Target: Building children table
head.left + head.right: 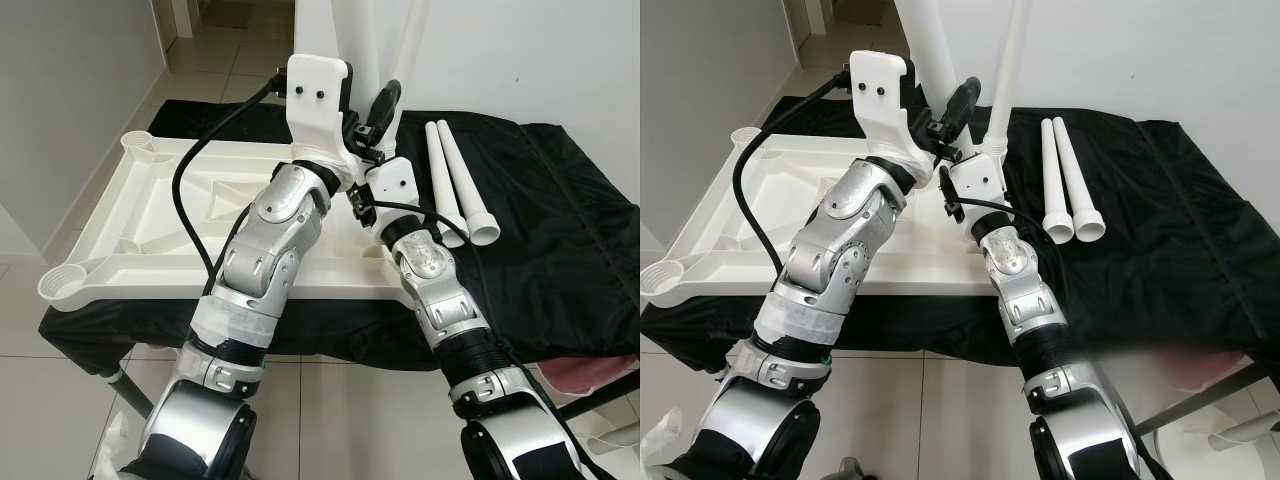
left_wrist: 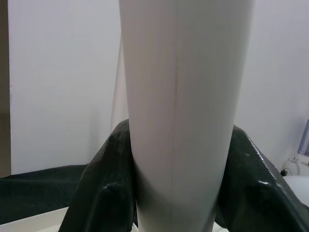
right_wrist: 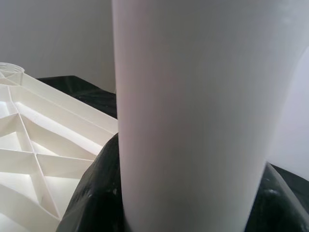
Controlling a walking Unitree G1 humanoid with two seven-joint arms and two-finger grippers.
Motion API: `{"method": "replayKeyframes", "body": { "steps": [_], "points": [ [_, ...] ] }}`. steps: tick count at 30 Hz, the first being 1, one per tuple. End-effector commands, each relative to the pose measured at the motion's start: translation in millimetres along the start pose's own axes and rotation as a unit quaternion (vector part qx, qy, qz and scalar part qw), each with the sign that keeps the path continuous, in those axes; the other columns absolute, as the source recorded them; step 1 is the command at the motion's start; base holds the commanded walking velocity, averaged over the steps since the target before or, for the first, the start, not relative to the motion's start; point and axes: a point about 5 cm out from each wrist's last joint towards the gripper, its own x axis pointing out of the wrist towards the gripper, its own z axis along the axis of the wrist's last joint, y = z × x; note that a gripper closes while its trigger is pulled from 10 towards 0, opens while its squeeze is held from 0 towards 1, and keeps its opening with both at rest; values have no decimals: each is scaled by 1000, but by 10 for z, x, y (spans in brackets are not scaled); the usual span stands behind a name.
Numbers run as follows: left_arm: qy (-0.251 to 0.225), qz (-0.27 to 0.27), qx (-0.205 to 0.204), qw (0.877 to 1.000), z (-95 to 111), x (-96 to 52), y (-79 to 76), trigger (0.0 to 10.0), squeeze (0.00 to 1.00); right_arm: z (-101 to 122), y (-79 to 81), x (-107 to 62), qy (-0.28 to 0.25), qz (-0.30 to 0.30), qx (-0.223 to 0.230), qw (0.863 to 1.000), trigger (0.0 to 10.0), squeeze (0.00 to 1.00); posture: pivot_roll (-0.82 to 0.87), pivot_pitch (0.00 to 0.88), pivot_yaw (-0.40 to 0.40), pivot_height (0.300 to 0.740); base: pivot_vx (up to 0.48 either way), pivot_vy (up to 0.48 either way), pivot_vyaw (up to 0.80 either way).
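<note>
Gripping an upright white table leg — both grippers, raised together over the upturned white tabletop [image 1: 130, 215] on the black-draped work surface [image 1: 560, 220]. Left gripper [image 2: 174, 193] pinches one leg [image 2: 186, 96] between its black fingers [image 2: 104, 188]; right gripper [image 3: 178, 203] clamps the same leg [image 3: 203, 106], lower down. Two spare legs [image 1: 1068, 180] lie side by side, touching, on the cloth — to the right of the arms.

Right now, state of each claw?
Left claw: shut on an upright white plastic table leg.
Right claw: shut on the same upright white plastic leg.
</note>
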Motion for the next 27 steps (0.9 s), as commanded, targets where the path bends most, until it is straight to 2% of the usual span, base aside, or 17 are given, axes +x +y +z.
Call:
{"method": "replayKeyframes", "body": {
  "steps": [1,2,3,4,9,10,13,16,18,20,23,27],
  "points": [
    [-19,-29,-5,999,81,-2,-116,10000,0,-15,-46,27,10,-16,6,1000,7137,0,39,25,-47,740,0,0,0],
    [-21,-32,-14,999,87,-4,-118,10000,957,-20,-55,32,13,-21,10,1000,10000,0,39,27,-46,740,0,0,0],
    [-21,-32,-14,999,87,-4,-118,10000,957,-20,-55,32,13,-21,10,1000,10000,0,39,27,-46,740,0,0,0],
    [-26,-37,-27,999,101,-8,-126,10000,1000,-38,-62,34,20,-27,20,999,10000,0,37,26,-46,740,0,0,0],
    [-32,-44,-37,998,124,-12,-150,10000,1000,-73,-80,31,30,-39,36,998,10000,0,38,28,-47,740,0,0,0],
    [-35,-51,-41,997,136,-15,-176,10000,0,-100,-87,22,37,-47,61,996,10000,0,36,30,-47,740,0,0,0],
    [-36,-52,-43,997,139,-15,-182,10000,0,-106,-88,20,39,-49,69,996,10000,0,36,30,-47,740,0,0,0],
    [-39,-52,-63,996,151,-22,-184,10000,0,-155,-157,3,50,-72,102,991,10000,0,35,34,-47,740,0,0,0],
    [-39,-52,-63,996,151,-22,-184,10000,0,-155,-157,3,50,-72,102,991,10000,0,35,34,-47,740,0,0,0],
    [-34,-40,-65,997,129,-46,-146,10000,0,-188,-227,-24,55,-92,122,987,10000,0,31,39,-42,740,0,0,0],
    [-29,-34,-61,997,111,-61,-124,10000,0,-195,-246,-36,55,-97,126,986,10000,0,29,41,-40,740,0,0,0],
    [-9,-12,-52,999,9,-140,-40,10000,0,-232,-313,-100,56,-122,154,979,10000,0,26,46,-39,740,0,0,0]
  ]
}}
